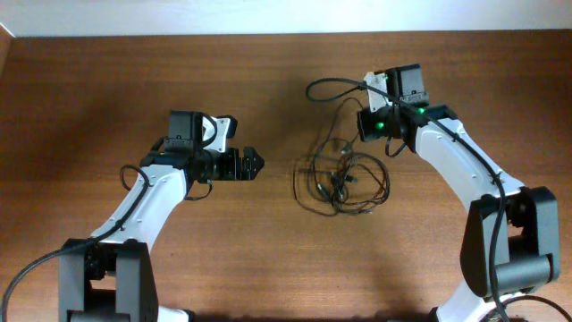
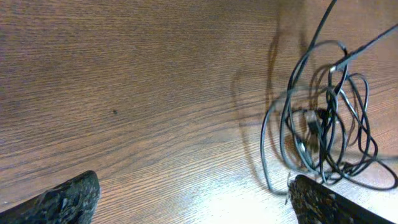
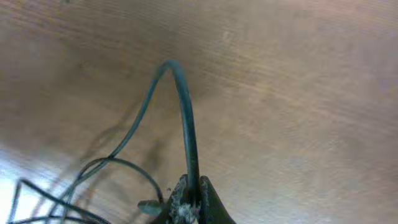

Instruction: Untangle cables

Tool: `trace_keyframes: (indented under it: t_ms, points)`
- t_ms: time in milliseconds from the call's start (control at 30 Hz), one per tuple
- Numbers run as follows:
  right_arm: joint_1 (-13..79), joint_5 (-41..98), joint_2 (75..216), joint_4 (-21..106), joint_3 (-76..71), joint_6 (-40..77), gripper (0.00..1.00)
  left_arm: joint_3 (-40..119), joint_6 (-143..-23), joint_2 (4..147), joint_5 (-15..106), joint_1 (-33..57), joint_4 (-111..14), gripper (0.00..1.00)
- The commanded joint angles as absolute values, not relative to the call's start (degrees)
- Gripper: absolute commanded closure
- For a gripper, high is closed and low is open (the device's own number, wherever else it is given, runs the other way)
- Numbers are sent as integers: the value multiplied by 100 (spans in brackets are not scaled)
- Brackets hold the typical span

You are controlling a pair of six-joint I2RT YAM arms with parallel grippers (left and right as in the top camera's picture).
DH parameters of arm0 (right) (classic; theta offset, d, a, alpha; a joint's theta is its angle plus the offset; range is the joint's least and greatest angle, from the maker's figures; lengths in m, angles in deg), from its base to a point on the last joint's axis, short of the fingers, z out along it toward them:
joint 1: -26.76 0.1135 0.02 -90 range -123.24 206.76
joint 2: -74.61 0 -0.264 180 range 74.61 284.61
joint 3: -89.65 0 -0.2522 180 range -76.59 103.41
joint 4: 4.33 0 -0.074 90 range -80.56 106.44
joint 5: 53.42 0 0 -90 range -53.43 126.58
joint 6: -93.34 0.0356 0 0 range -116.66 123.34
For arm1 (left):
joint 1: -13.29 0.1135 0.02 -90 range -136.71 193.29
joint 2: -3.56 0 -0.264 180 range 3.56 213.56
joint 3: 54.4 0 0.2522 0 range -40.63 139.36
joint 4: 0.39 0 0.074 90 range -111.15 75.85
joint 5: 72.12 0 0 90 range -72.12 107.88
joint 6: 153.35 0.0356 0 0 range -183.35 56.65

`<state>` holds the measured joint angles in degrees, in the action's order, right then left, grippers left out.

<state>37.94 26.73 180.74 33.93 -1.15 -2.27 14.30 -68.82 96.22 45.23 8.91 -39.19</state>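
The cables [image 1: 344, 183] lie as a loose knot of thin black loops on the wooden table, right of centre. My left gripper [image 1: 255, 163] hovers to their left, open and pointing at them. In the left wrist view the cables [image 2: 323, 124] spread just past the right fingertip [image 2: 320, 199], and the left gripper [image 2: 193, 202] has only bare wood between its fingers. My right gripper [image 1: 366, 123] sits above the bundle's upper right. The right wrist view shows the right gripper [image 3: 191, 200] shut on one cable strand [image 3: 186, 118], which arches up and curves back down to the left.
The wooden table [image 1: 134, 80] stretches wide to the left and along the far edge. A thicker black arm cable [image 1: 326, 85] loops out beside the right wrist. Both white arms reach in from the near edge.
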Motion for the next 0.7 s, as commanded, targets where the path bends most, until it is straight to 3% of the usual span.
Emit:
trace_keyframes:
  t_ms: [0, 167, 267, 367, 567, 667]
  points:
    - [3792, 2974, 18000, 3117, -12, -832, 96, 1378, -6911, 9537, 4499, 877, -3928, 1]
    - [3792, 2808, 18280, 2256, -28, -373, 96, 1378, -6911, 9537, 4499, 877, -3928, 1]
    - [3788, 1434, 18328, 1992, -28, 84, 96, 1378, -6911, 9537, 4499, 877, -3928, 1]
    - [3788, 992, 18369, 1756, -28, 114, 96, 1378, -6911, 9537, 4499, 877, -3928, 1]
    - [3477, 981, 18374, 1500, -28, 2801, 96, 1378, -6911, 9537, 4499, 877, -3928, 1]
    - [3217, 1663, 18376, 1576, -30, 2829, 96, 1378, -6911, 9537, 4499, 877, -3928, 1]
